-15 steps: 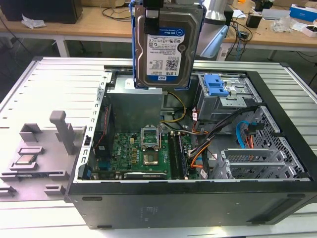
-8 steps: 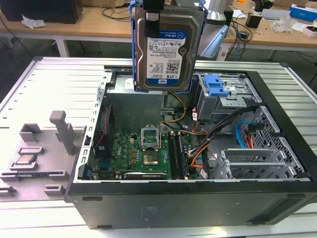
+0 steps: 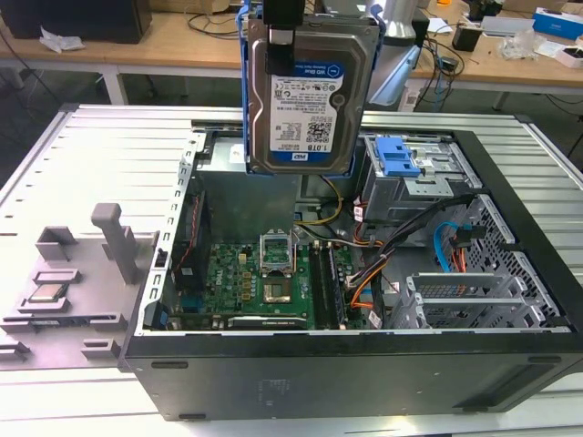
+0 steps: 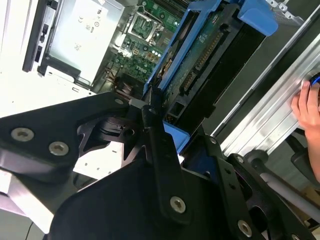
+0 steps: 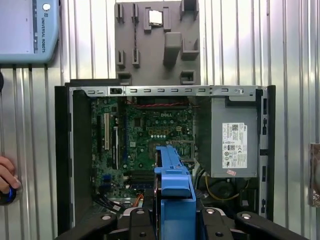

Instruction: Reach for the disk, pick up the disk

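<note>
The disk (image 3: 310, 91), a silver hard drive with a white-and-blue label in a blue bracket, hangs upright in the air above the open computer case (image 3: 364, 373). My gripper (image 3: 284, 32) is shut on its top edge, one black finger lying over the upper left corner. In the second wrist view the black fingers (image 4: 152, 125) clamp the disk's blue bracket (image 4: 175, 60) beside its circuit-board side. In the first wrist view the disk (image 5: 172, 175) is seen edge-on over the motherboard (image 5: 150, 130).
A grey fixture plate (image 3: 73, 273) holding a small silver chip (image 3: 46, 293) lies at the exterior view's left. Inside the case are a drive cage with a blue latch (image 3: 398, 157), cables and a power supply (image 5: 234, 145). A person's hand (image 5: 6, 172) rests on the ribbed table.
</note>
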`<state>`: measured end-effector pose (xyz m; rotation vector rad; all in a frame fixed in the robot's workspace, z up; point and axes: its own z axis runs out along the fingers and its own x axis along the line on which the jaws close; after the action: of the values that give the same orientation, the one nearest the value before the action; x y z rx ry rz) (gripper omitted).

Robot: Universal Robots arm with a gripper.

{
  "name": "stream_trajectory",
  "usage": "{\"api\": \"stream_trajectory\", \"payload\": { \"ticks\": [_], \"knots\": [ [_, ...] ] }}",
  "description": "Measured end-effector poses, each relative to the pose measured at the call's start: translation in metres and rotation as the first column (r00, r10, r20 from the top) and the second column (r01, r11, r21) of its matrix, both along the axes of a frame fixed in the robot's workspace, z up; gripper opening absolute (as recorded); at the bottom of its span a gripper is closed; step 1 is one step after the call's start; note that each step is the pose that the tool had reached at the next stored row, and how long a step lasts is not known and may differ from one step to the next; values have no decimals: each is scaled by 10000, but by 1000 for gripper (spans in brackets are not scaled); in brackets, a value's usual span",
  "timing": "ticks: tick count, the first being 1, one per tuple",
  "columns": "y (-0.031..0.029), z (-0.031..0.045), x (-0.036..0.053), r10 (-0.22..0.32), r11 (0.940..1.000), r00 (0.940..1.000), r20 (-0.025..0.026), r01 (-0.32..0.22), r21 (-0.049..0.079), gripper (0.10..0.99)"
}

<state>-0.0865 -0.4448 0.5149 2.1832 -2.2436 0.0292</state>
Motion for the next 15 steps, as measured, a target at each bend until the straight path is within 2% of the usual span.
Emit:
{"api": "stream_trajectory", "payload": {
  "ticks": [15],
  "knots": [
    [-220, -3, 0, 0, 10000, 10000, 0, 0, 0, 369]
  ]
}}
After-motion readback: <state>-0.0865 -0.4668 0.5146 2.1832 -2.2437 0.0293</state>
